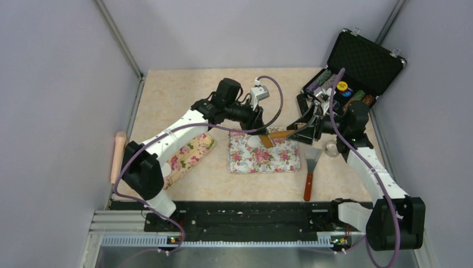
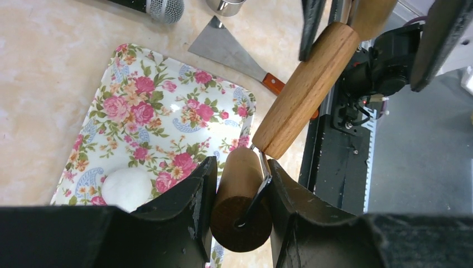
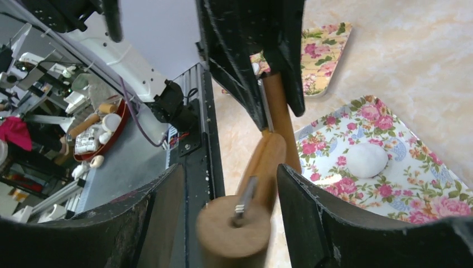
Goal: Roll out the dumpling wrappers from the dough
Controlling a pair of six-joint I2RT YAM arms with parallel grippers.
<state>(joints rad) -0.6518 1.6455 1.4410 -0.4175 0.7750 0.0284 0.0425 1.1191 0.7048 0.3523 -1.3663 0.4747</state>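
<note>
The task is at its beginning; the dough (image 2: pixel 126 188) is a round white lump on the flowered tray (image 2: pixel 167 111), near its left end, and no flat wrapper is seen anywhere. The left gripper (image 2: pixel 240 167) is clamped on one end of the wooden roller (image 2: pixel 307 89), which hangs above the back middle of the tray; the right gripper (image 3: pixel 230 173) surrounds the other end, but I cannot tell if it presses. All the rolling and cutting remains, I judge. No writing or brand can be read.
</note>
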